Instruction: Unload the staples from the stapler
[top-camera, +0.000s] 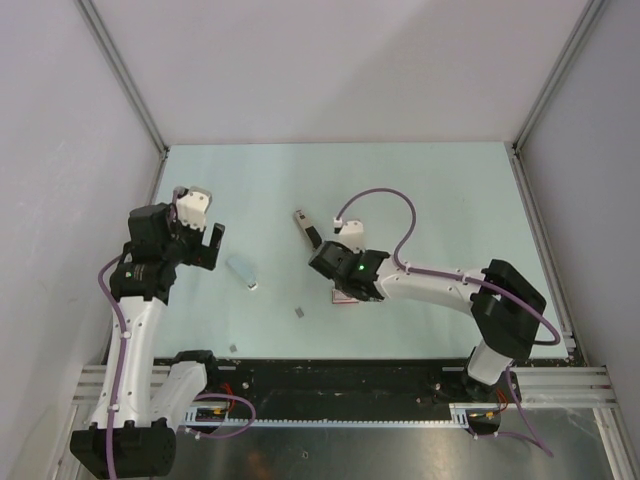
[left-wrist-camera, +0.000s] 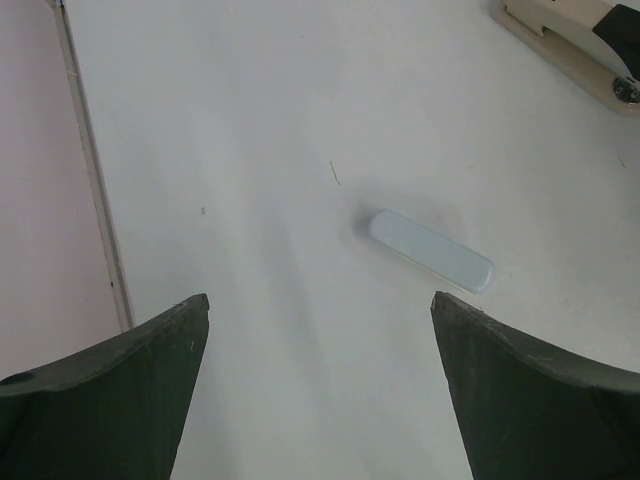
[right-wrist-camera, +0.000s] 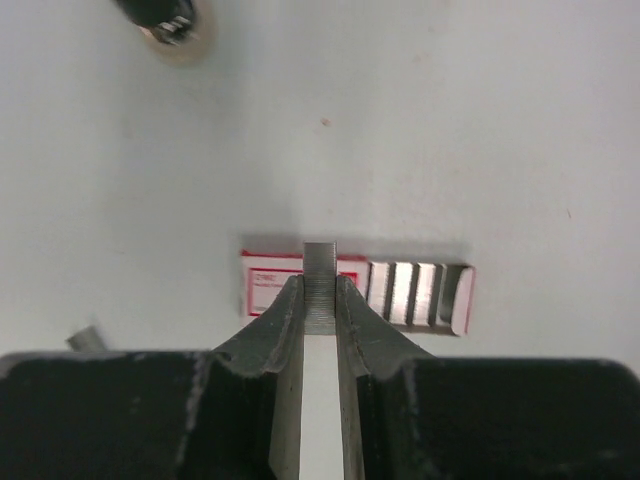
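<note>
The stapler (top-camera: 305, 227) lies on the table's middle, slim, pale with a black top. Its end shows in the left wrist view (left-wrist-camera: 575, 35), and its black tip shows in the right wrist view (right-wrist-camera: 168, 22). My right gripper (right-wrist-camera: 320, 285) is shut on a short grey strip of staples (right-wrist-camera: 320, 258). It holds the strip just above a flat red-and-white packet (right-wrist-camera: 270, 285) with several staple strips in its open end. In the top view that gripper (top-camera: 340, 285) points down, near side of the stapler. My left gripper (left-wrist-camera: 320, 305) is open and empty, left of the stapler (top-camera: 207, 245).
A pale blue-grey rounded bar (left-wrist-camera: 430, 250) lies on the table ahead of my left gripper, also seen from above (top-camera: 242, 270). Small grey bits lie at the near side (top-camera: 299, 312) (top-camera: 233, 347). A metal frame post and wall edge run along the left (left-wrist-camera: 95, 190).
</note>
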